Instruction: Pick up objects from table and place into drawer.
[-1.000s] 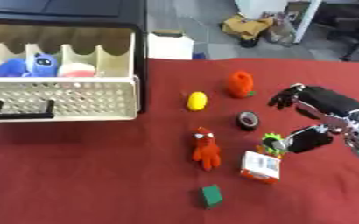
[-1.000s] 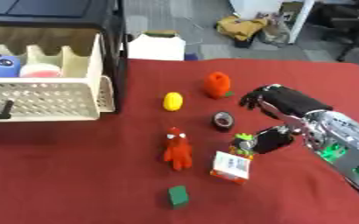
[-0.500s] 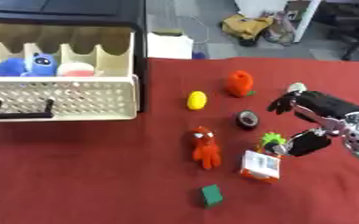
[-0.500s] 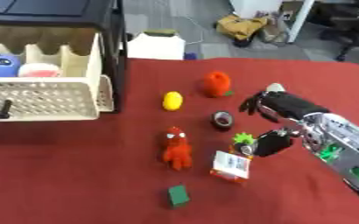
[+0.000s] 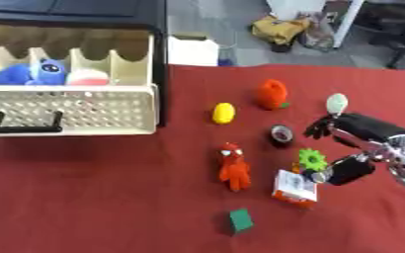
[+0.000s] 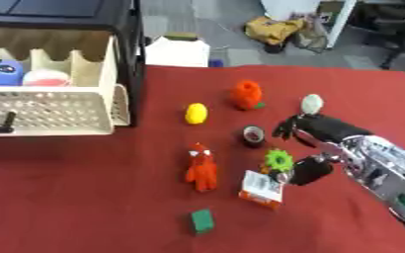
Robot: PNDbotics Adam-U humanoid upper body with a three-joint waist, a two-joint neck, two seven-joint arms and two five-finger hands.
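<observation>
Fingers (image 5: pixel 320 128) of the right hand (image 5: pixel 361 129) curl downward and hold nothing, their tips hanging just beside the black ring-shaped roll (image 5: pixel 281 134) near the middle of the tabletop (image 5: pixel 94 197). The thumb reaches toward the green spiky toy (image 5: pixel 311 159), which sits between the hand and the orange-and-white box (image 5: pixel 294 187). A pale oval object (image 5: pixel 337 103) lies just beyond the hand, toward the tabletop's far right edge.

Further left on the red cloth are a yellow oval piece (image 5: pixel 223 112), an orange rounded toy (image 5: pixel 272 94) with a bit of green at its base, and a red figure (image 5: pixel 233 168) lying lengthwise. A small green block (image 5: pixel 240 220) rests toward the near edge.

At the far left corner the cream perforated drawer (image 5: pixel 67 111) stands pulled out of a black cabinet (image 5: pixel 76 10), its black handle facing forward. Inside, a blue plush (image 5: pixel 29 71) and a pink-and-white round thing (image 5: pixel 89 76) occupy separate divided compartments.
</observation>
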